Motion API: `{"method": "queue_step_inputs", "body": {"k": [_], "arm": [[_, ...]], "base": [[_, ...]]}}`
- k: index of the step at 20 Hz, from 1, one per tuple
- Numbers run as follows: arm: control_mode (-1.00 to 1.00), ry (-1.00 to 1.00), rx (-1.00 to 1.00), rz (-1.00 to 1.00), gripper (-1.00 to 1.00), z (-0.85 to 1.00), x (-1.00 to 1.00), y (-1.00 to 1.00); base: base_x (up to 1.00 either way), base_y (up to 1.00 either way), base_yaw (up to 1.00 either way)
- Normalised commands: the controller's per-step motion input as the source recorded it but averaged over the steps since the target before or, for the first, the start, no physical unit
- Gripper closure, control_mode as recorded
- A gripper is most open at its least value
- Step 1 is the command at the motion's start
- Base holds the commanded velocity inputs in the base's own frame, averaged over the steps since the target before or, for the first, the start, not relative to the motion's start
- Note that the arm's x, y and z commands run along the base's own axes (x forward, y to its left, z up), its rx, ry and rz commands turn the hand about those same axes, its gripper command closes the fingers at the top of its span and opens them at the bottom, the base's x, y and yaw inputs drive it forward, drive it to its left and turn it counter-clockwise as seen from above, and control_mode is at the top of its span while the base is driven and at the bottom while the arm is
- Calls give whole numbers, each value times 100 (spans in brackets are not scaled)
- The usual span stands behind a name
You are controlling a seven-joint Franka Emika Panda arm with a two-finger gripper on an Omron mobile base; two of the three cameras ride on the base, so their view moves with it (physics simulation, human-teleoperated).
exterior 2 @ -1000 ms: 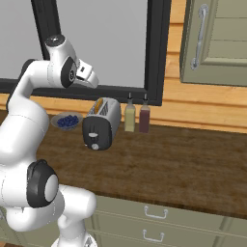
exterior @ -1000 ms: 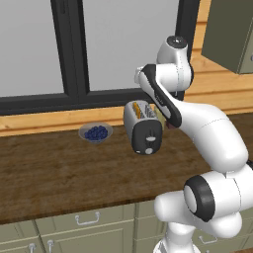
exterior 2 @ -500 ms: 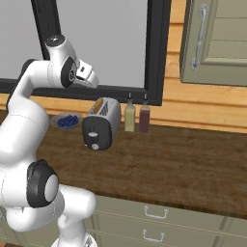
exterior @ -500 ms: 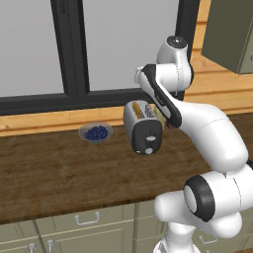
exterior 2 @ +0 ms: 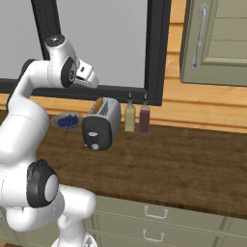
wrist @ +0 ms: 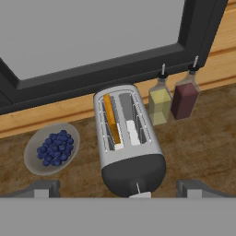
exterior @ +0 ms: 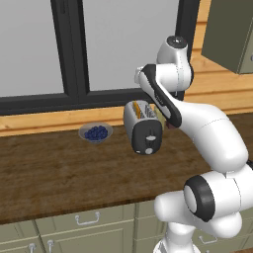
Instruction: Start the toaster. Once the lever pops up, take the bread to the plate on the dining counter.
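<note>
Toaster (wrist: 128, 143), a small rounded silver-grey metal body with two slots and a black end panel, sits on the long brown wood-grain worktop (exterior: 44, 173) below the dark-framed window (exterior 2: 154, 53). In the hand view its black end faces the camera, right between the two small dark fingertips (wrist: 44, 188), which stand wide apart at the lower corners with nothing between them; the gripper (wrist: 120, 190) hovers above that end and touches nothing. The small pale lever (wrist: 138, 187) shows as a thin tab at the bottom of the black panel, midway between the fingertips. A thin slice of tan bread (wrist: 110, 119) with a golden-brown crust stands on edge in the slot on the left of the hand view, well beyond the fingertips; the other slot looks pale inside.

In the left base view the small pale knob (exterior: 151, 139) sits on the black end panel. A grey bowl of blueberries (wrist: 51, 148) lies on the worktop beside the toaster, apart from it. On the other side, near the window sill, stand a pale yellow bottle (wrist: 159, 102) and a dark red bottle (wrist: 184, 96), just beside each other.
</note>
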Motion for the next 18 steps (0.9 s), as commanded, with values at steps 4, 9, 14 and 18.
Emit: {"method": "queue_step_inputs", "body": {"k": [4, 9, 14, 18], "arm": [[-100, 0, 0, 0, -100, 0, 0, 0], [-100, 0, 0, 0, -100, 0, 0, 0], [-100, 0, 0, 0, -100, 0, 0, 0], [-100, 0, 0, 0, -100, 0, 0, 0]], "base": [[0, 0, 0], [0, 0, 0], [0, 0, 0], [0, 0, 0]]}}
